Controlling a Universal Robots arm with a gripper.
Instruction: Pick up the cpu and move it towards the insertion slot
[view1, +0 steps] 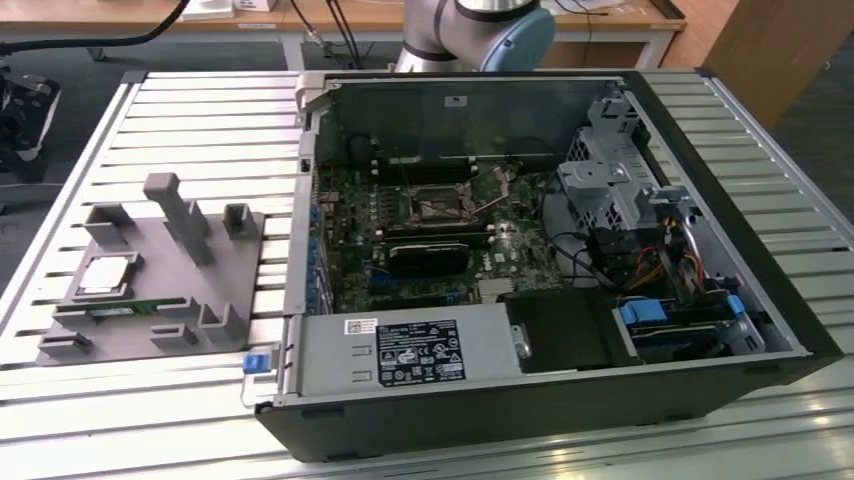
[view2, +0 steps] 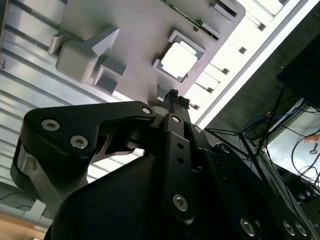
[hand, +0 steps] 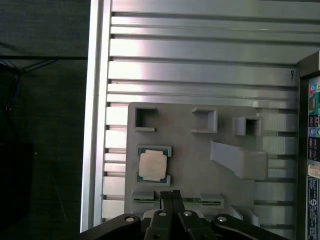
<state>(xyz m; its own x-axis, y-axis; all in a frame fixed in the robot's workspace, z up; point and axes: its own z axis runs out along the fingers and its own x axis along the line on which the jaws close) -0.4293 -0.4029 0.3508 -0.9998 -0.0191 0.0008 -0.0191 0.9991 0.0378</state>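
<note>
The cpu is a small silvery-white square lying flat in a recess of the grey holder plate, on the exterior view's left. Both wrist views look down on the cpu. My gripper hangs well above the plate, its two black fingers pressed together with nothing between them, and its tips point beside the cpu, over a green memory stick. The insertion slot is the dark square socket with a metal frame on the green board inside the open computer case.
The open black case stands on a slatted metal table. Inside it are a black block, a drive cage, cables and a labelled power supply. Upright grey posts rise from the holder plate. The arm's base is behind the case.
</note>
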